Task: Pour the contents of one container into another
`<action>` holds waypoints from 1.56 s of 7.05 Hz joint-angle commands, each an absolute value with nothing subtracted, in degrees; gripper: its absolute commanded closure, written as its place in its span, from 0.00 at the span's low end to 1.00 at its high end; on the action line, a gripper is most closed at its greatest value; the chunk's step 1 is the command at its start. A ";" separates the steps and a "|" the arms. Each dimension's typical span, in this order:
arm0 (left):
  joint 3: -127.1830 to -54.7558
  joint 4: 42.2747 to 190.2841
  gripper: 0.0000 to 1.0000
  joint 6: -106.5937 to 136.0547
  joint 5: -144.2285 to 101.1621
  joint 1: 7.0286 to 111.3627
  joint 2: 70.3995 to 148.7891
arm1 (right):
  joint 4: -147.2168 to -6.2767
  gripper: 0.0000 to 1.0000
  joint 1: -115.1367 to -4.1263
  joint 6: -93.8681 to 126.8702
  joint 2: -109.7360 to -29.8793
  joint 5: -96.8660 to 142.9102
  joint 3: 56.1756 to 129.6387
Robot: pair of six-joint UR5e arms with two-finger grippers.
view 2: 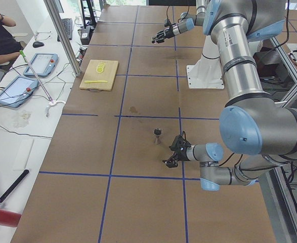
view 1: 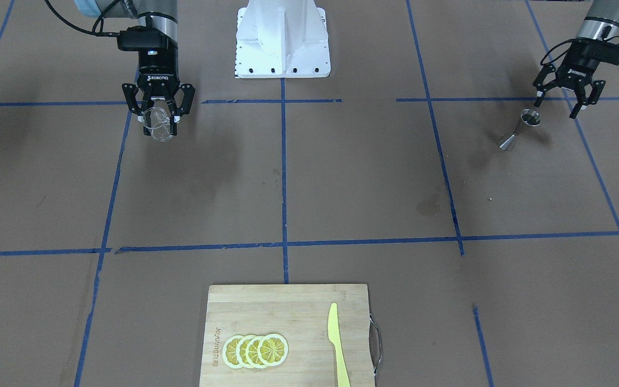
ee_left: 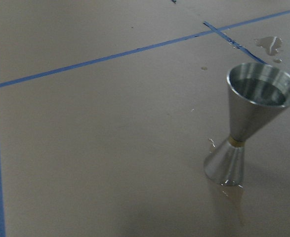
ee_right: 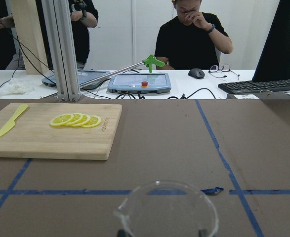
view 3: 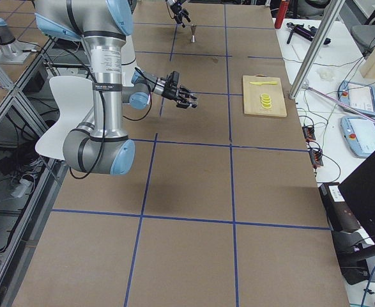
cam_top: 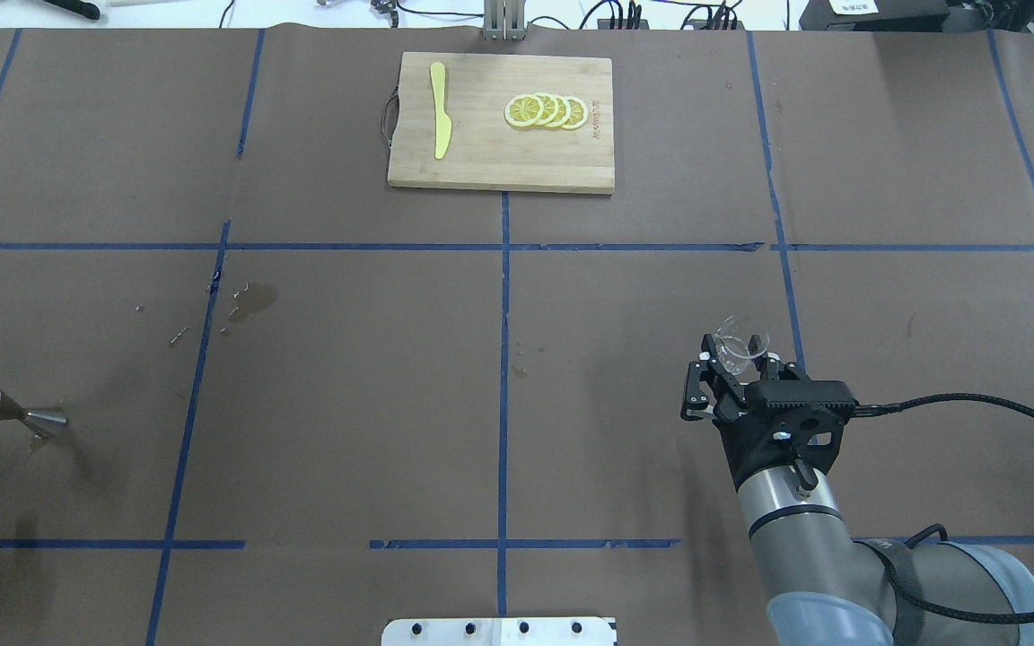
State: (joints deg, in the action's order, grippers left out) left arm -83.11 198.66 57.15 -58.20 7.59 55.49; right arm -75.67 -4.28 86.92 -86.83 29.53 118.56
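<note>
My right gripper (view 1: 160, 123) is shut on the clear glass cup (view 1: 158, 133), holding it off the table; in the overhead view the cup (cam_top: 740, 344) sticks out past the fingers. Its rim (ee_right: 167, 210) fills the bottom of the right wrist view. The silver hourglass jigger (view 1: 519, 129) stands upright on the brown table, far over on the other side, with liquid showing in its top cone (ee_left: 257, 91). My left gripper (view 1: 556, 107) hovers just behind it, open and holding nothing. The jigger (cam_top: 5, 408) is at the overhead view's left edge.
A wooden cutting board (view 1: 288, 301) with lemon slices (view 1: 256, 350) and a yellow knife (view 1: 337, 344) lies at the far middle edge. Wet spots (cam_top: 252, 301) mark the paper near the jigger. The white robot base (view 1: 282, 40) sits between the arms. People sit beyond the table (ee_right: 191, 34).
</note>
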 commanded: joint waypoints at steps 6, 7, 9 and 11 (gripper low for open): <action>-81.21 178.31 0.00 36.34 -106.91 55.76 71.52 | -75.67 1.00 -3.78 87.01 -86.75 29.71 118.21; -81.47 170.59 0.00 30.12 -112.27 62.07 75.37 | -75.67 1.00 -3.69 87.01 -86.57 29.62 118.04; -82.78 152.48 0.00 20.70 -122.92 72.12 83.12 | -75.59 1.00 -2.99 87.54 -86.49 29.18 117.69; -88.65 140.67 0.00 19.95 -129.00 73.30 84.11 | -75.67 1.00 -2.11 88.15 -86.48 27.51 116.90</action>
